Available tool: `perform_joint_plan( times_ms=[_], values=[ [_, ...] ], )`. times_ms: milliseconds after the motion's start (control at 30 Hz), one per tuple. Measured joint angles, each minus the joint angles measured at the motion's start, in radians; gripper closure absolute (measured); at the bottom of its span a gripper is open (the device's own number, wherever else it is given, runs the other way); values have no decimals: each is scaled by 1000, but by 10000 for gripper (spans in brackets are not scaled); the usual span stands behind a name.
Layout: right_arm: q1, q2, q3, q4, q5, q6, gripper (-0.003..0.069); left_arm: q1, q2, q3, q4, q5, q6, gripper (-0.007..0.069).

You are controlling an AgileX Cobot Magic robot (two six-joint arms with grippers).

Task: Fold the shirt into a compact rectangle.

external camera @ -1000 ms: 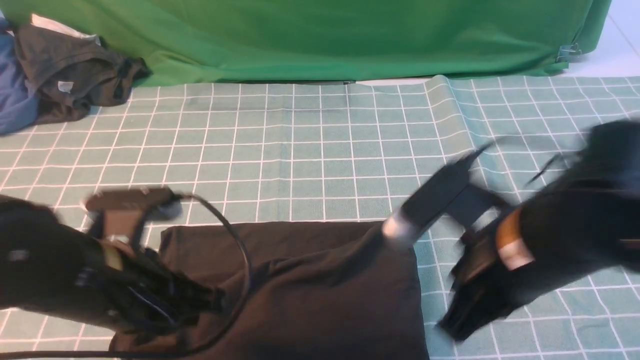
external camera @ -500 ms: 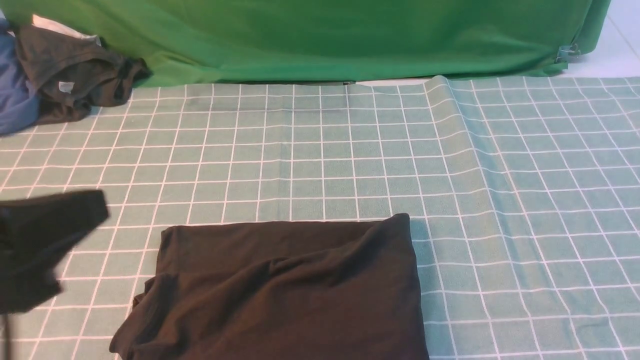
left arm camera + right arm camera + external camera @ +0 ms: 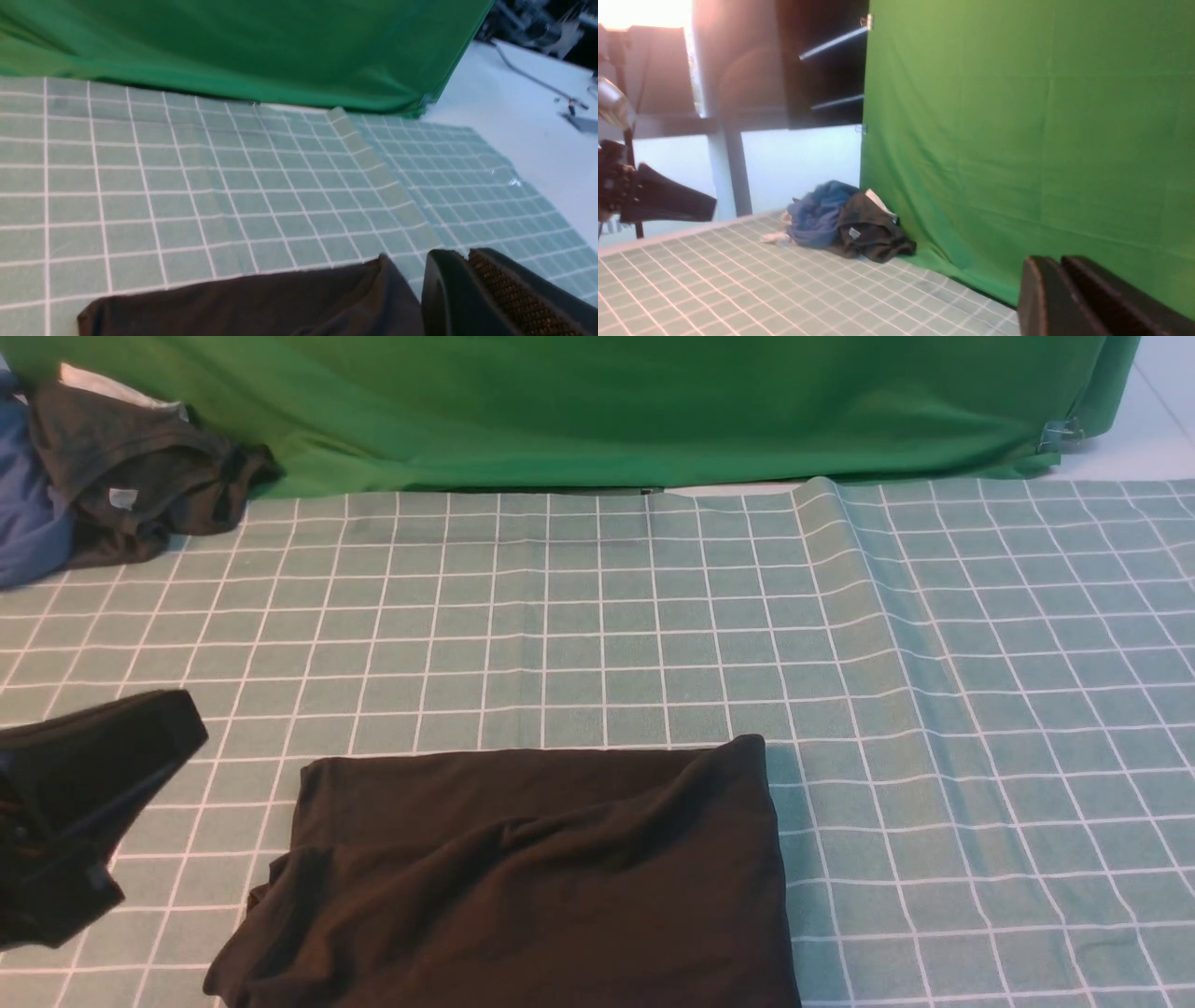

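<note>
While the left end effector and right end effector both sit pressed together on nothing, the shirt lies folded at bottom centre of the front view — the left one near its left side, not touching. Checked desk cloth spreads wide to the green backdrop and the right edge; a clothes heap fills the upper left.

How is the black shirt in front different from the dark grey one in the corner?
The shirt lies flat, folded into a rough rectangle; the grey garment is scrunched in a heap. The shirt lies alone; the grey garment lies against a blue garment. The grey garment shows a pale tag; the shirt shows none. Both are dark, soft cloth.
</note>
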Motion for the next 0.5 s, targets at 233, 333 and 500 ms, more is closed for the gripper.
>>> perform_joint_plan(
  times_ms=[233, 333, 500],
  values=[
    [0, 0, 0, 0, -14, 5, 591, 0, 0, 0, -7, -37, 0, 613],
    [0, 0, 0, 0, -14, 5, 587, 0, 0, 0, -7, -37, 2, 613],
    [0, 0, 0, 0, -14, 5, 579, 0, 0, 0, -6, -37, 4, 613]
  ],
)
